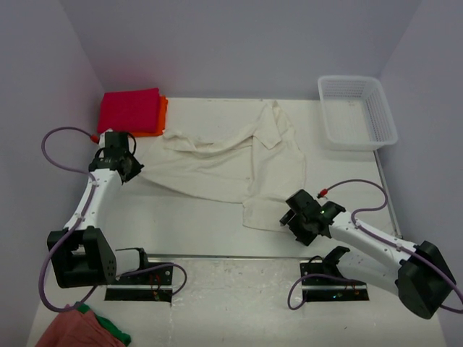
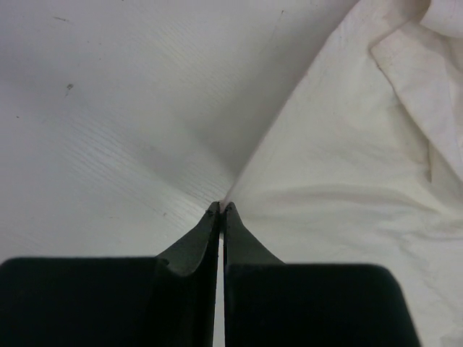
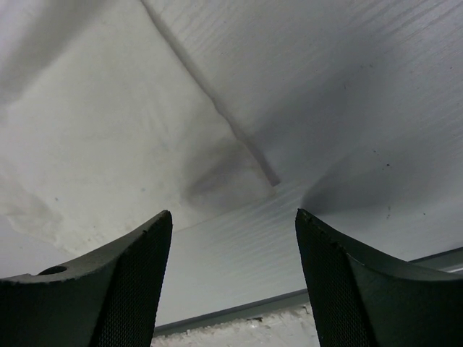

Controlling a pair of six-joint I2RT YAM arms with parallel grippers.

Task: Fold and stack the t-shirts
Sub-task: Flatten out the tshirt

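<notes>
cotton of a cream-white t-shirt (image 1: 231, 163) is spread in wrinkles across the middle of the table (image 1: 181, 224). its left corner is pinched between the closed fingers of the left gripper (image 2: 221, 208), and the fabric is drawn up into a point at the fingertips. the right gripper (image 3: 231, 213) is held with its jaws well apart near the shirt's near right corner. that corner is seen lying flat on the table ahead of the fingers and is not gripped. the magenta-red t-shirt (image 1: 130, 110) is folded at the far left corner and laid on the orange t-shirt (image 1: 163, 114), well apart from the right gripper. a white mesh basket (image 1: 356, 112) is set at the far right.
</notes>
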